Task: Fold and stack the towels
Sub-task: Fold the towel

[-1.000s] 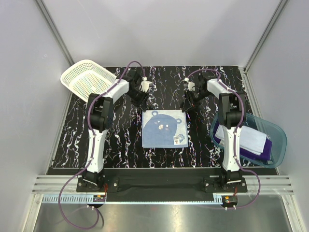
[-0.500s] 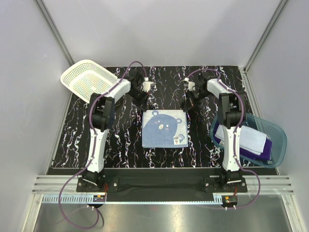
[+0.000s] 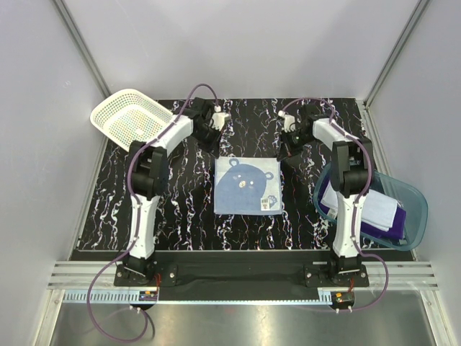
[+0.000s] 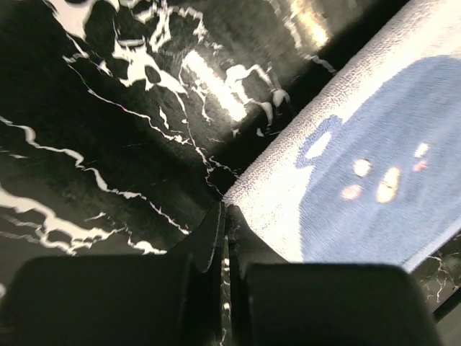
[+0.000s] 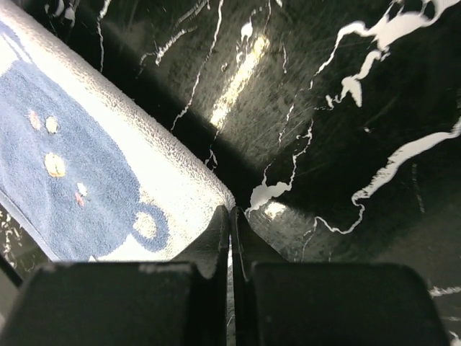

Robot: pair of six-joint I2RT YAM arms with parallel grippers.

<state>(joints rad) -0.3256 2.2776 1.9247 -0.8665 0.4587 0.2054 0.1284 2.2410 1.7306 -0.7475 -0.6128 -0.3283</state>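
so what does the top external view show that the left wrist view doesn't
Only top external: the white basket at the far left, the blue tub at the right holding the white towel and purple towel, and the right claw. Only left wrist: a close look at the left claw, shut on a corner of the bear towel. Both: the bear towel spread out, its far edge held a little off the black marbled table.

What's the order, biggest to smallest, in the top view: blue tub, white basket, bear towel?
1. blue tub
2. white basket and bear towel: they look about alike, so no ranking between them.
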